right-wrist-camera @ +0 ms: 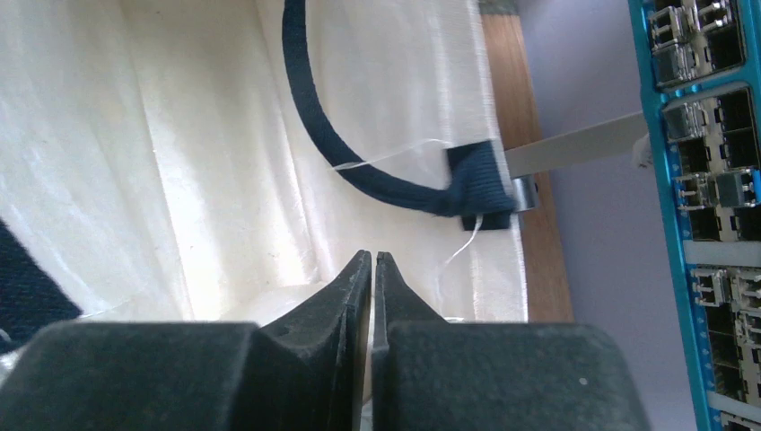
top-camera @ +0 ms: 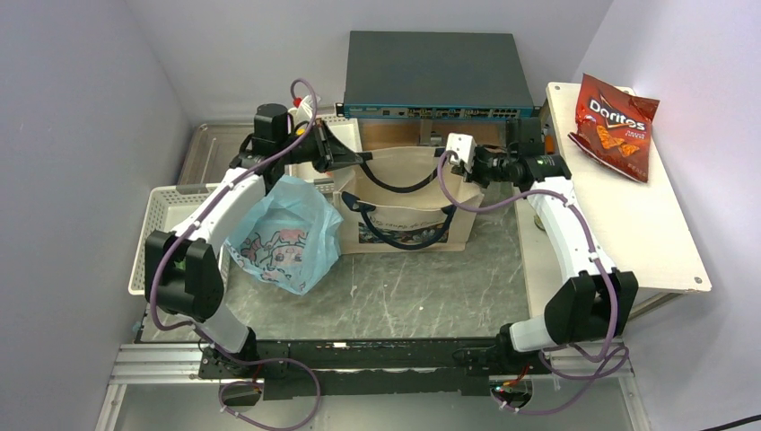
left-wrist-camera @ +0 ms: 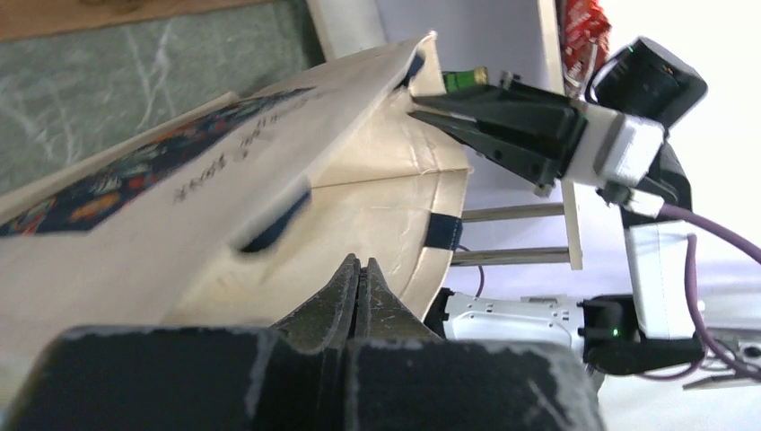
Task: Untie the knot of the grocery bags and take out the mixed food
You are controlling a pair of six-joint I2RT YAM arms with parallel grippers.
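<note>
A light-blue grocery bag [top-camera: 285, 235] with cartoon prints lies on the table's left, partly under my left arm. Its knot is hidden. The red Doritos bag [top-camera: 615, 115] lies on the white board at the right. Between the arms stands a beige tote [top-camera: 413, 215] with dark handles. My left gripper [top-camera: 357, 162] [left-wrist-camera: 360, 262] is shut, its tips against the tote's left wall [left-wrist-camera: 269, 162]. At the tote's back right rim, my right gripper [top-camera: 446, 158] [right-wrist-camera: 372, 256] [left-wrist-camera: 415, 108] is closed to a thin slit with pale tote fabric in it. The tote's inside [right-wrist-camera: 179, 135] looks bare.
A blue network switch [top-camera: 431, 76] sits on a wooden box [top-camera: 395, 135] behind the tote. A white basket [top-camera: 160, 224] and a metal tray [top-camera: 208, 148] are at the left. The white board [top-camera: 628, 224] overhangs the table's right edge.
</note>
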